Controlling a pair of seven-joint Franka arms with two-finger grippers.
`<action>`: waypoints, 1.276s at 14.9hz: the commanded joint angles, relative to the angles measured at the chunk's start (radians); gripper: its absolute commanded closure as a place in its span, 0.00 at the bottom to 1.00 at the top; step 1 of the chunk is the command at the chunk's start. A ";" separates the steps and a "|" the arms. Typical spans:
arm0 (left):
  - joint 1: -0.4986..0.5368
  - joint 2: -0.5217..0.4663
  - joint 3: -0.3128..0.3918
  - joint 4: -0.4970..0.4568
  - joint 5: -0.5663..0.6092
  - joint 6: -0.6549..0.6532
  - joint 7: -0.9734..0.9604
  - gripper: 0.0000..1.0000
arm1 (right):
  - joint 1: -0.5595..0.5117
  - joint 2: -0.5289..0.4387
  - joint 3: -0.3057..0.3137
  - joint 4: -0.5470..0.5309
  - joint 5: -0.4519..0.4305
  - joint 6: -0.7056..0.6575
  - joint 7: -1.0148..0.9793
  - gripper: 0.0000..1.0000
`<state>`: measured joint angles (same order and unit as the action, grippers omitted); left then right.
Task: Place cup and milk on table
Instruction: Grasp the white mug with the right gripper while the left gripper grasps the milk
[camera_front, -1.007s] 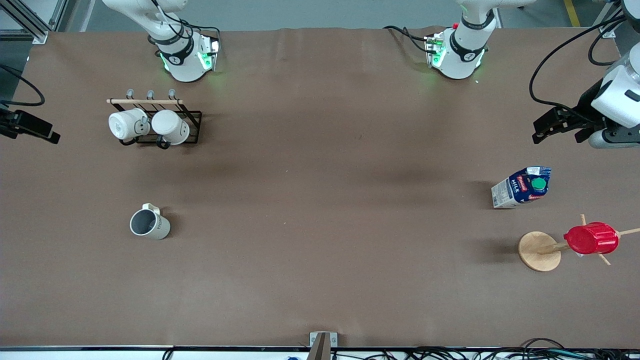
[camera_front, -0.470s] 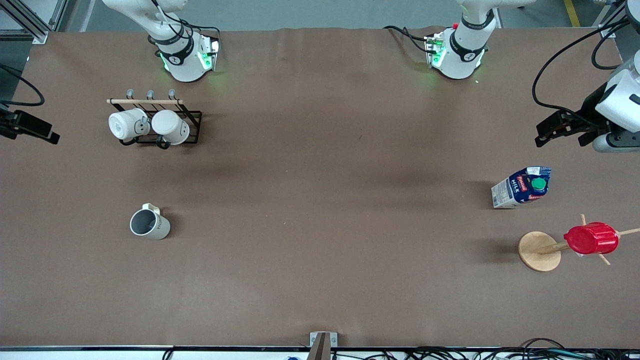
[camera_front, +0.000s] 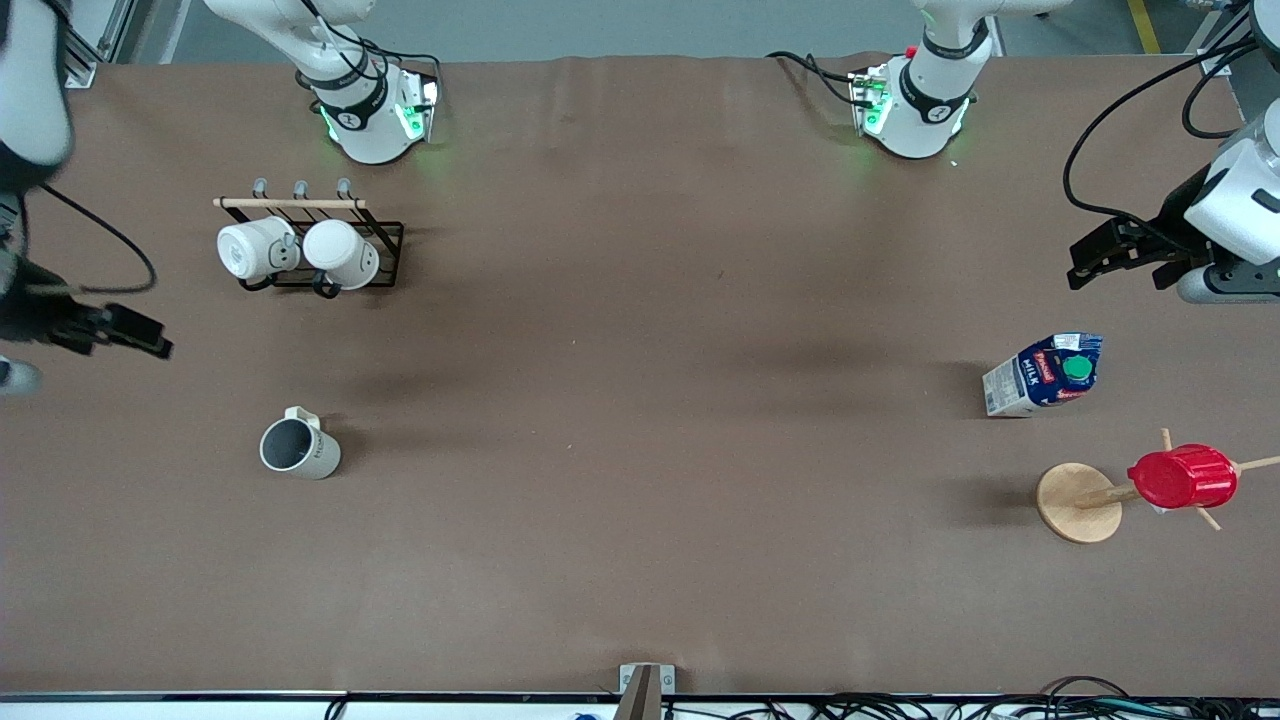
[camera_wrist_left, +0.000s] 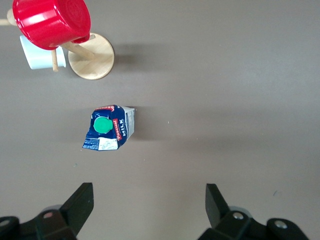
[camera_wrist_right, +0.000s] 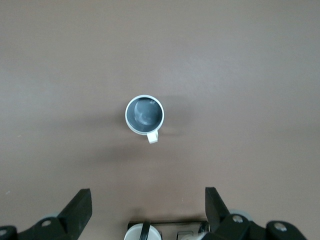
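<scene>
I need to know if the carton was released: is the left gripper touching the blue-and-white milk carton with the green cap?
Apart. In the left wrist view, the left gripper is open, with bare brown table showing between its fingertips and the blue-and-white milk carton.

Robotics lab or test cell, not home kitchen. Two white Franka arm bases (camera_front: 372, 120) (camera_front: 915, 110) bolted along one edge of table (camera_front: 640, 560), green status lights lit at each. Table covered in plain matte brown sheet, household props spread thin: mug rack (camera_front: 310, 245), wooden cup tree (camera_front: 1085, 500), milk carton (camera_front: 1045, 375). Loose black cables (camera_front: 1000, 708) along table edge nearest front camera. Aluminium framing (camera_front: 60, 45) at corner, probably rig structure. Grey floor, yellow line (camera_front: 1143, 25).
</scene>
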<state>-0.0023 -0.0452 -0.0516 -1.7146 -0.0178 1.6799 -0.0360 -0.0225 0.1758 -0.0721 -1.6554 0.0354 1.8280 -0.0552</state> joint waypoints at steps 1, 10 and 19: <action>-0.004 -0.028 0.003 -0.045 0.021 0.000 0.018 0.01 | 0.001 0.050 0.002 -0.093 0.000 0.138 -0.060 0.00; -0.011 -0.055 0.094 -0.293 0.073 0.239 0.063 0.00 | 0.007 0.235 0.002 -0.195 -0.002 0.467 -0.268 0.00; 0.002 0.129 0.156 -0.329 0.073 0.455 0.080 0.00 | 0.022 0.298 0.002 -0.265 0.000 0.643 -0.307 0.00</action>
<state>0.0012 0.0528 0.1008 -2.0515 0.0389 2.1060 0.0420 -0.0031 0.4745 -0.0718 -1.8984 0.0349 2.4445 -0.3475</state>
